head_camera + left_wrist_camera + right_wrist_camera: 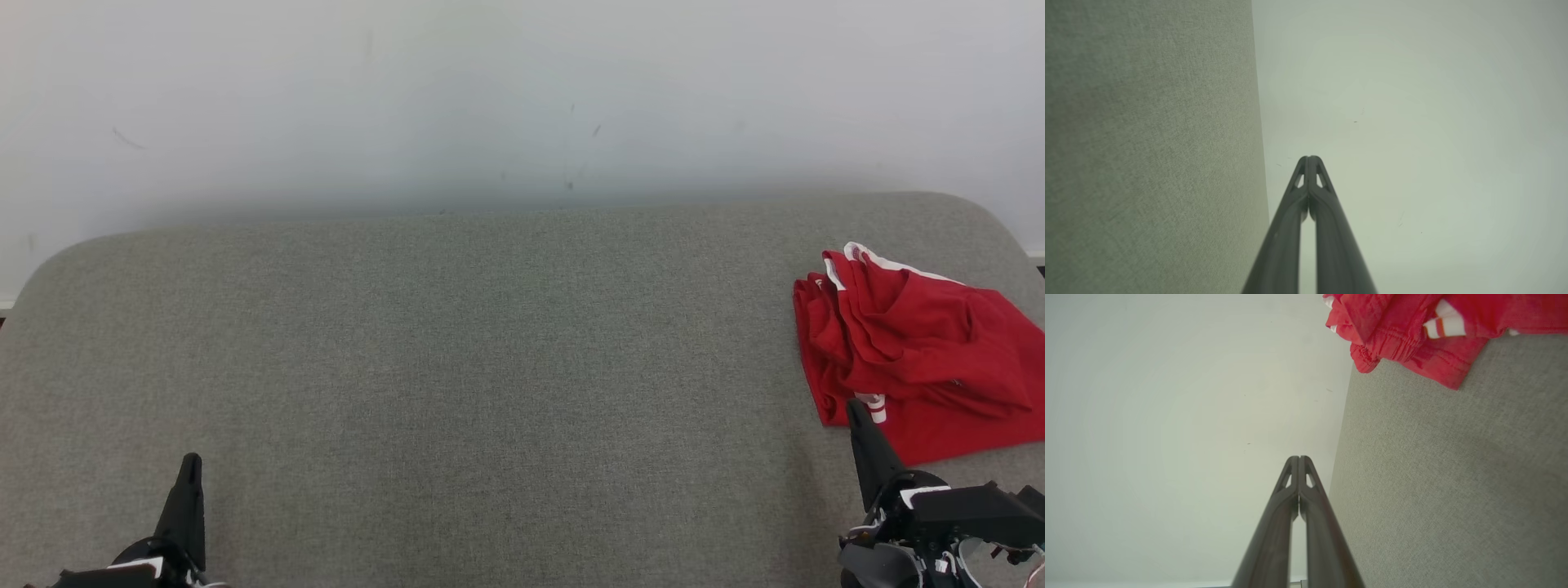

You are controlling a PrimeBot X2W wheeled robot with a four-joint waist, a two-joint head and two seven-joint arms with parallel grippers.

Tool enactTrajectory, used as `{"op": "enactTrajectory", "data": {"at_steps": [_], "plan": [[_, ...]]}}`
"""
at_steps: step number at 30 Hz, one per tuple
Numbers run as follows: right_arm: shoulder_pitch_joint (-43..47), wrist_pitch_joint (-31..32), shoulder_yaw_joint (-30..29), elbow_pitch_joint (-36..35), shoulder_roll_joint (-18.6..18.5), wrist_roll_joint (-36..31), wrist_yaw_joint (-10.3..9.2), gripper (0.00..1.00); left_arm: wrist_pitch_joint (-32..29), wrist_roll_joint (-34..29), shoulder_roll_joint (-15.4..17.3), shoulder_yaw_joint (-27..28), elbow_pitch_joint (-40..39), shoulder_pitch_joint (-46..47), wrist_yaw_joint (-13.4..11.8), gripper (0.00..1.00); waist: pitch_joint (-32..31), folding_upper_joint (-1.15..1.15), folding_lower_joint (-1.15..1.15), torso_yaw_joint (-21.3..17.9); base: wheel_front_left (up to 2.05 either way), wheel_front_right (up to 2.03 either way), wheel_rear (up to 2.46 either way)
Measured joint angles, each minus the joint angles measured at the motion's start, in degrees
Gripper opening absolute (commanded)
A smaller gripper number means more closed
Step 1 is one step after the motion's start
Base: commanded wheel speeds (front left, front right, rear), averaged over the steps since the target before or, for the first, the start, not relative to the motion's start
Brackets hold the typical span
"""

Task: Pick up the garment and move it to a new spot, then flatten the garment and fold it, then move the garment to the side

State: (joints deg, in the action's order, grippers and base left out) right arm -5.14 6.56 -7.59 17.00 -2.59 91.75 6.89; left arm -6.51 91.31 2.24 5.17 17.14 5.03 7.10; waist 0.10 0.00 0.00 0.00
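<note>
- The garment (914,343), red with white trim, lies bunched in overlapping layers just ahead of the right gripper (856,406) and slightly to its right. In the head view the fingertip overlaps the near hem, though contact cannot be told.
- Several layers could be caught at once if the pile is pinched at its thick middle. It would then be lifted as a lump and flattening made harder; a single hem is judged the safer hold.
- A small white-and-red striped piece (878,408) sits right beside the right gripper's tip. Were that alone seized, the cloth could slip free under its own weight.
- The right gripper is pressed shut with nothing in it. If it is driven forward without being spread first, the garment would likely be shoved away rather than taken.
- Past the garment, to the right gripper's right, the rounded edge of the grey fabric surface (490,343) is near. A push that way could send the cloth over it.
- The weave looks grippy, so dragging could roll the cloth up, and a low pinch could catch the covering itself.
- The left gripper (192,461), likewise shut and empty, has the garment far off to its right. Spreading with both would call for a long reach across.
</note>
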Motion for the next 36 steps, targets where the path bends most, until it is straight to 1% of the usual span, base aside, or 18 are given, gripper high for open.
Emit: {"op": "enactTrajectory", "data": {"at_steps": [36], "plan": [[0.0, 0.0, 0.0, 0.0, 0.0, 0.0, 0.0, 0.0, 0.0, 0.0, 0.0, -0.01, -0.01, 0.0, 0.0, 0.0, 0.0, 0.0, 0.0, 0.0, 0.0, 0.0, 0.0]]}}
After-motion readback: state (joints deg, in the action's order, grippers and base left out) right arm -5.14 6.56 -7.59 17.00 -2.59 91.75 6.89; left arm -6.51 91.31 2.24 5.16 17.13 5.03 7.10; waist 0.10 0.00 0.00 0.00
